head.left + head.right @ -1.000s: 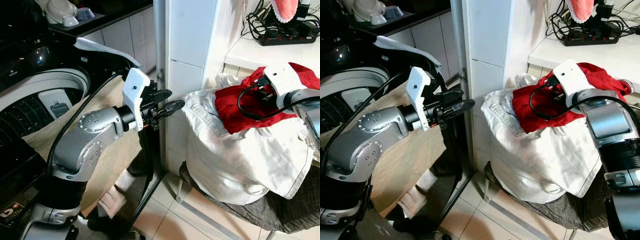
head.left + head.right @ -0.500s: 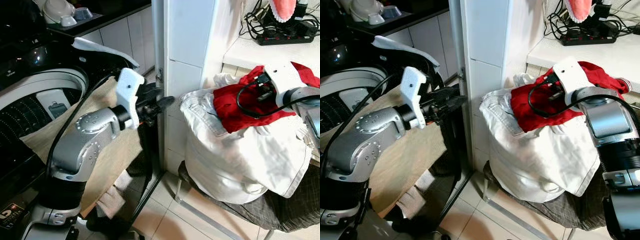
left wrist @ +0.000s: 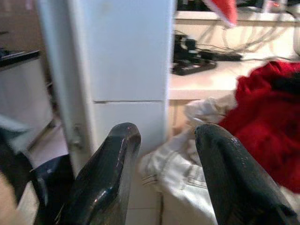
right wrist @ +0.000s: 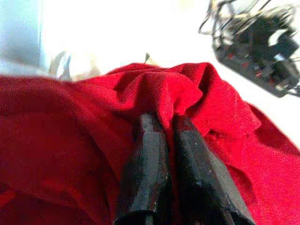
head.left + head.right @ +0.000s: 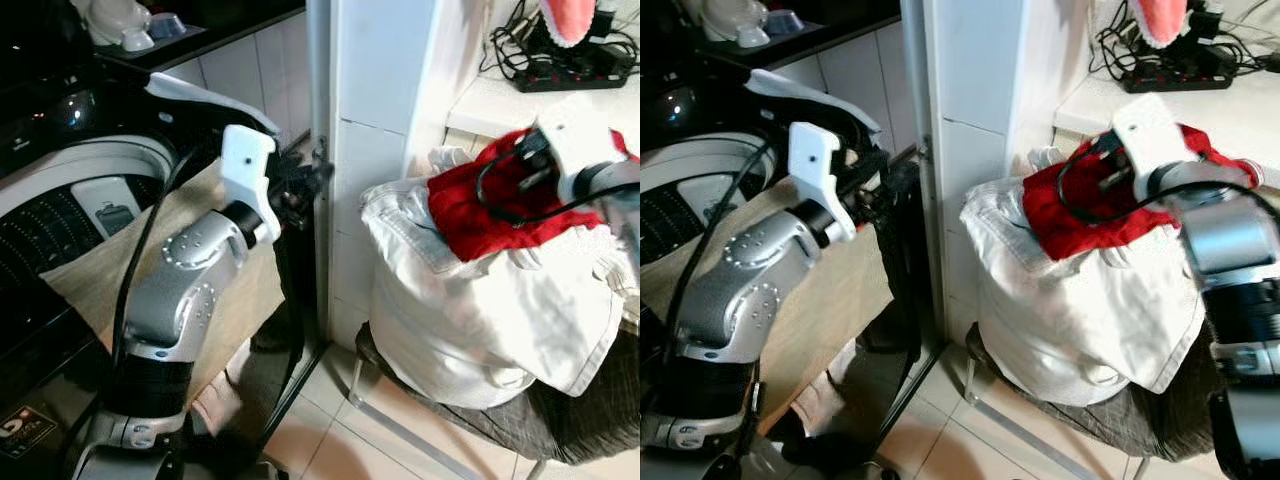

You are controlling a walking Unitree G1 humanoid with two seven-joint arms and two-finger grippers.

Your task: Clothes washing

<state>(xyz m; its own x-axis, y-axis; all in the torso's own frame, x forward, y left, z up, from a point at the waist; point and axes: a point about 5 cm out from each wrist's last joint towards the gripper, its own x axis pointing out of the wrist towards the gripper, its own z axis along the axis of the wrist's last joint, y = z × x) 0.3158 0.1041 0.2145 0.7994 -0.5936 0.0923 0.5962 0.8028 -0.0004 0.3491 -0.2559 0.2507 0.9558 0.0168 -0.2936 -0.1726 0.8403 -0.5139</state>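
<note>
R pincer (image 4: 161, 129) pinching red garment (image 4: 70, 122) atop white clothes pile (image 5: 480, 300).

Home laundry corner: washing machine (image 5: 70, 200), tiled pillar (image 5: 375, 150), heaped clothes (image 5: 480, 310).

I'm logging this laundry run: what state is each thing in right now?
Left pincer: open, empty, raised near the white pillar.
Right pincer: shut on the red garment.
Red garment: on top of the white clothes pile.
Washing machine: lid open, beige cloth draped over its rim.
</note>
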